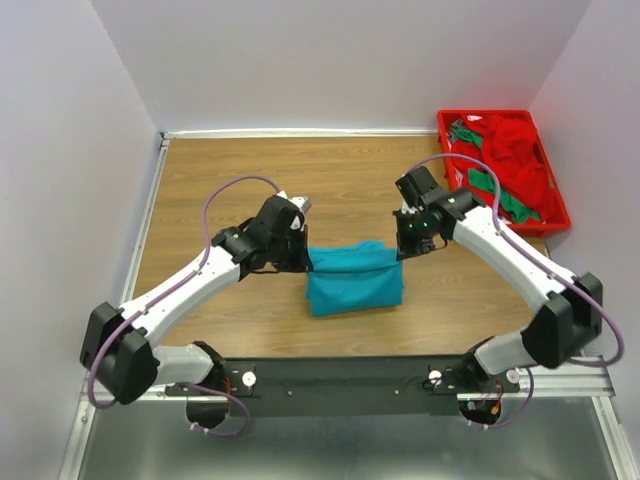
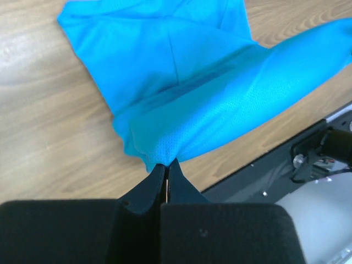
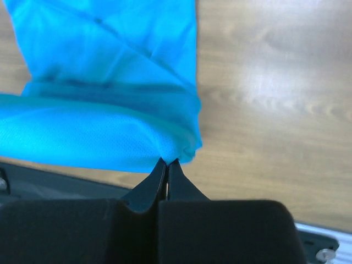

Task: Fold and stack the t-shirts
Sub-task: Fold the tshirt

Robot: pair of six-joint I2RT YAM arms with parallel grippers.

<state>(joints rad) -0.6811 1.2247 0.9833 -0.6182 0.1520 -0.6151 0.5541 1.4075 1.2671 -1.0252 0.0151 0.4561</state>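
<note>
A teal t-shirt [image 1: 353, 280] lies partly folded on the wooden table, its far edge lifted and stretched between both grippers. My left gripper [image 1: 304, 259] is shut on the shirt's left corner; in the left wrist view the gripper [image 2: 166, 163] pinches the cloth [image 2: 181, 93]. My right gripper [image 1: 400, 243] is shut on the right corner; in the right wrist view the gripper [image 3: 167, 161] holds the cloth [image 3: 99, 110]. More red and green t-shirts [image 1: 513, 165] are heaped at the back right.
A rigid red tray [image 1: 553, 223] at the back right holds the heap of shirts. White walls enclose the table [image 1: 250, 170] on three sides. A black rail [image 1: 340, 378] with the arm bases runs along the near edge.
</note>
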